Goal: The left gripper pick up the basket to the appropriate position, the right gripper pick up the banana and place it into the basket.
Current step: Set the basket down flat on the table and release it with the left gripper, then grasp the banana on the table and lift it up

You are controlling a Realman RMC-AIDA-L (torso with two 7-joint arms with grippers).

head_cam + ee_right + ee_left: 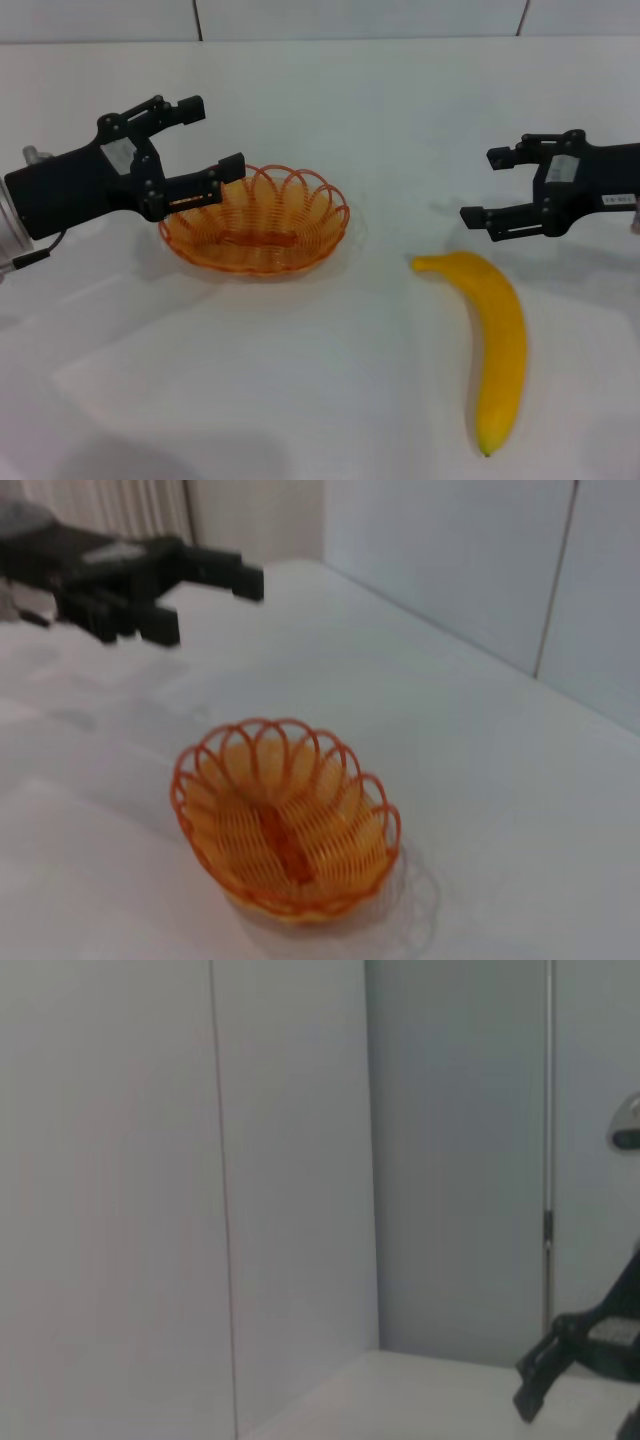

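The orange wire basket stands on the white table, left of centre. It also shows in the right wrist view, and it holds nothing. My left gripper is open, hovering at the basket's left rim; one fingertip overlaps the rim in the head view. In the right wrist view the left gripper is clear of the basket. The yellow banana lies on the table at the right. My right gripper is open and empty, just above and beyond the banana's far end.
The white table runs back to a white panelled wall. A black gripper part shows far off in the left wrist view.
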